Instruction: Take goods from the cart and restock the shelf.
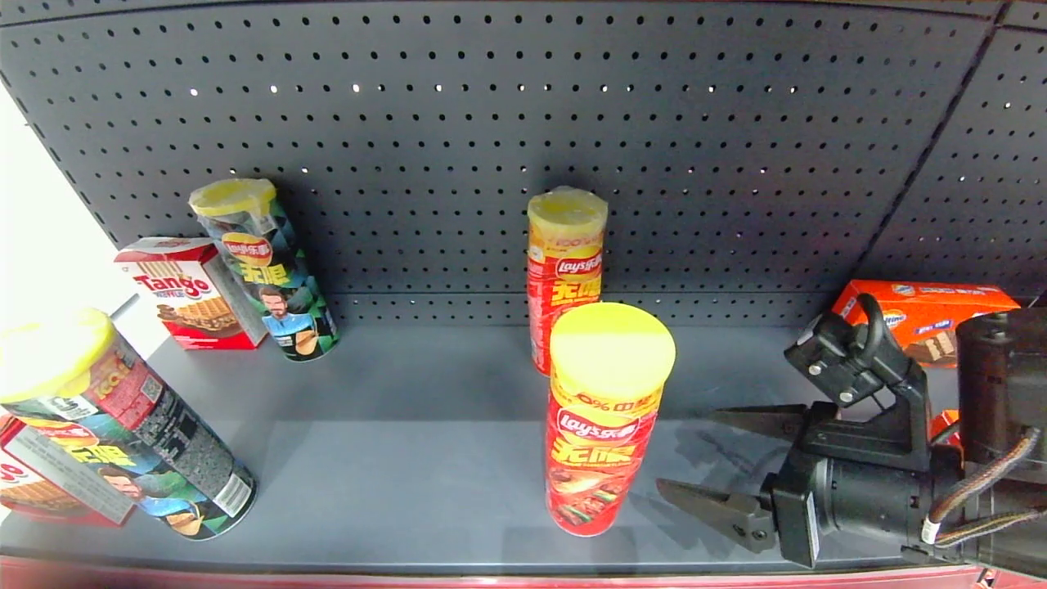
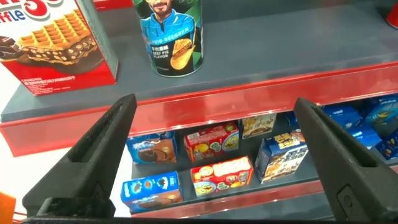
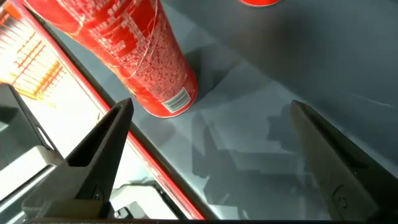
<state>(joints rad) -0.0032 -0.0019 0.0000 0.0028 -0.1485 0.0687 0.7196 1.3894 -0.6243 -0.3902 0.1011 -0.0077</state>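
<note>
Jaws wide apart and empty on the right gripper (image 1: 687,450), low over the dark grey metal shelf (image 1: 409,442). Just beside its tips, toward the robot's left, not touching: tall red cardboard crisp can with yellow plastic lid (image 1: 601,425), upright, long axis vertical, near the front edge. Left gripper (image 2: 214,102), jaws also apart, farther off below the shelf lip. Label print left unread.

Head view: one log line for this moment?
right gripper: open, empty, beside front red can | left gripper: open, empty, near shelf edge | can: upright, ungripped
</note>
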